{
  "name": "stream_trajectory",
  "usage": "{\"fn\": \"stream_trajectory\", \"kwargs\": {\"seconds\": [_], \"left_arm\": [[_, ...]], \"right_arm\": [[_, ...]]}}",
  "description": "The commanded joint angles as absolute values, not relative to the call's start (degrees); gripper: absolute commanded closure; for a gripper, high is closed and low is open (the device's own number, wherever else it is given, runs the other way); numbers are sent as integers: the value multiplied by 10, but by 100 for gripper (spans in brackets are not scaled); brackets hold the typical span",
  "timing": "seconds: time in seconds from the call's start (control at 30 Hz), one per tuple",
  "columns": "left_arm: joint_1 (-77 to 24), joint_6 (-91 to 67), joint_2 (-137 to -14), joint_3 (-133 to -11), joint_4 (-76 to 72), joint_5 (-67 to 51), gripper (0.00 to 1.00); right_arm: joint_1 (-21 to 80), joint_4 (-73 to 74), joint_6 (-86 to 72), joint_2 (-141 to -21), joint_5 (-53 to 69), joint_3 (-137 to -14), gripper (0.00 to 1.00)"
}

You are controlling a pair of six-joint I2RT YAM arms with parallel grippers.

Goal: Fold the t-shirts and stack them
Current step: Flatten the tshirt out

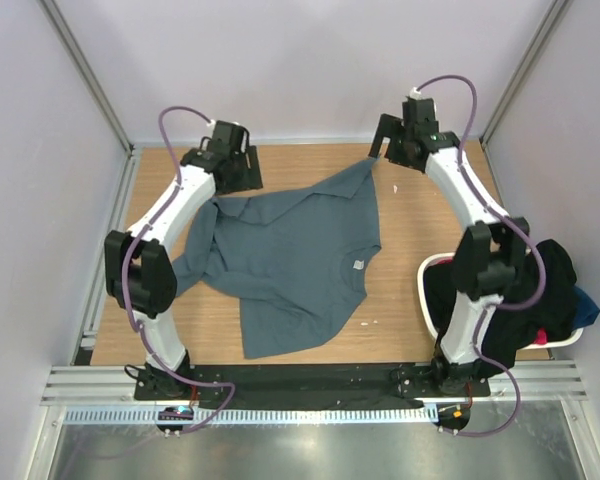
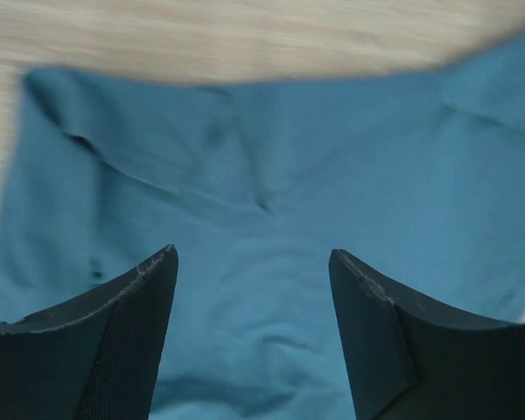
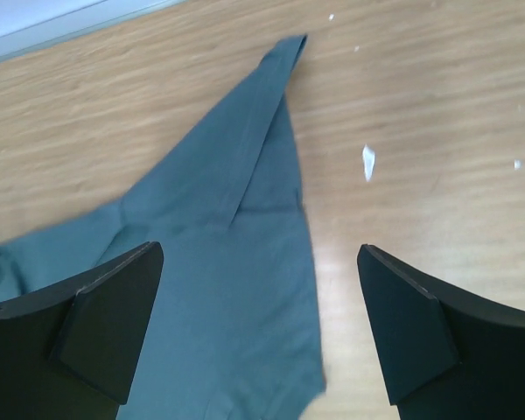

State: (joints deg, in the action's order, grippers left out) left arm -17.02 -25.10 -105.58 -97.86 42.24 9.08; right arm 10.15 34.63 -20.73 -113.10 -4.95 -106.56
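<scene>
A slate blue-grey t-shirt [image 1: 290, 255] lies spread and rumpled on the wooden table [image 1: 410, 230], neck toward the right. Its far right corner tapers to a point [image 3: 284, 61]. My left gripper [image 2: 254, 262] hovers open over the shirt's far left part [image 2: 271, 157], nothing between the fingers. My right gripper [image 3: 261, 262] hangs open above the shirt's far right edge [image 3: 245, 289], not touching the cloth. In the top view the left gripper [image 1: 242, 165] and the right gripper [image 1: 388, 150] sit at the table's far end.
A white laundry basket [image 1: 427, 290] at the near right holds black, blue and red shirts [image 1: 550, 290], partly behind the right arm. Small white specks [image 3: 367, 162] lie on the wood. Grey walls close in the table on three sides.
</scene>
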Motion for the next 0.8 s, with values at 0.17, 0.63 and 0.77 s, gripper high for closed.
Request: {"fn": "stream_trajectory", "kwargs": {"seconds": [0.17, 0.63, 0.77], "left_arm": [[-181, -517, -1017, -767, 235, 37, 36], [-147, -580, -1094, -776, 215, 140, 43], [-128, -582, -1107, -780, 211, 145, 45]], "right_arm": [[131, 248, -301, -975, -33, -807, 0], [131, 265, -295, -1001, -35, -808, 0], [131, 270, -294, -1012, -41, -809, 0]]}}
